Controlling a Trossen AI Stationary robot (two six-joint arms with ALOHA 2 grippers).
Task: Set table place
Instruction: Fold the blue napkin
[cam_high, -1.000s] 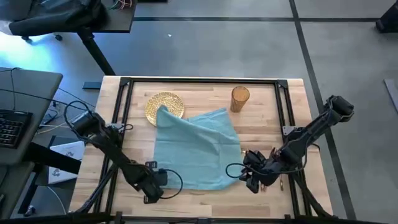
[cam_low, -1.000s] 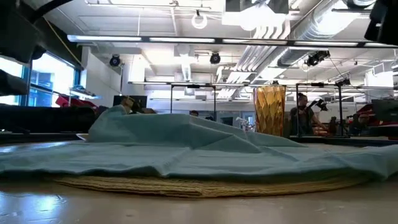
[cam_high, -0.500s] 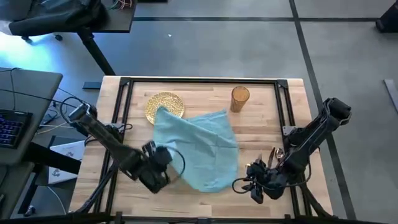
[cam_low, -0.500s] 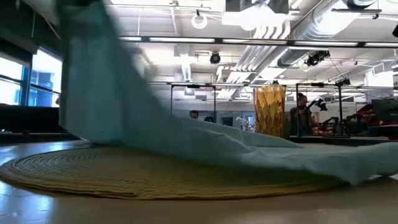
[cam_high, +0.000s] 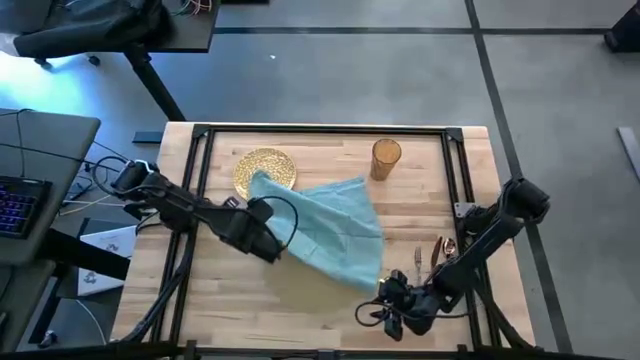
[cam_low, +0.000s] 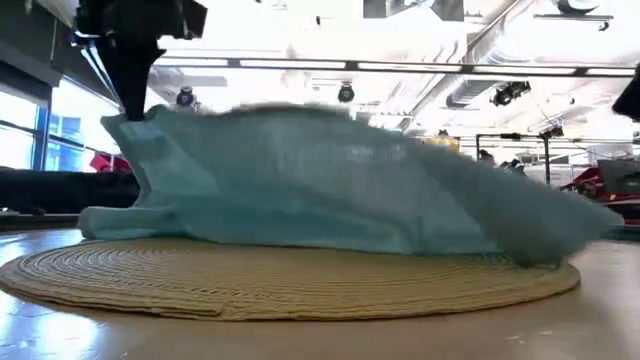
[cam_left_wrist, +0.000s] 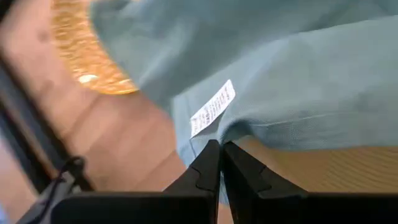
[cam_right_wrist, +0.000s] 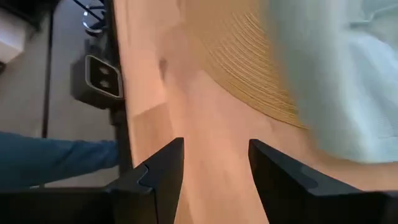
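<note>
Two dark robot arms work over a light-wood table (cam_high: 330, 305) with a black rail frame. Nearest the front edge, toward its right corner, the right gripper (cam_high: 392, 316) sits low with its jaws held apart and nothing between them; its wrist view shows bare wood and the placemat's rim between the two dark fingers. Just behind it, near the right edge, copper cutlery (cam_high: 430, 257) lies on the wood; which piece is which is too small to tell. At mid-table the left gripper (cam_high: 266, 243) has its jaws closed on an edge of the teal napkin (cam_high: 335, 230), lifting that side clear of the round woven placemat (cam_low: 290, 280) while the far side drags. Toward the back edge sit the gold speckled plate (cam_high: 262, 170), its near rim under the cloth, and the amber tumbler (cam_high: 386, 158), standing apart from the napkin. The risks, as a judgement: the trailing cloth could tug the plate, or sweep the cutlery, if the pull runs wide, and the thin pinch at the hem could slip and drop the napkin back over the mat. The low view alone shows the napkin billowing above the mat, hiding what stands behind it. The left wrist view alone shows a white label (cam_left_wrist: 212, 116) at the pinched hem. The high view alone shows both arms and the full layout.
</note>
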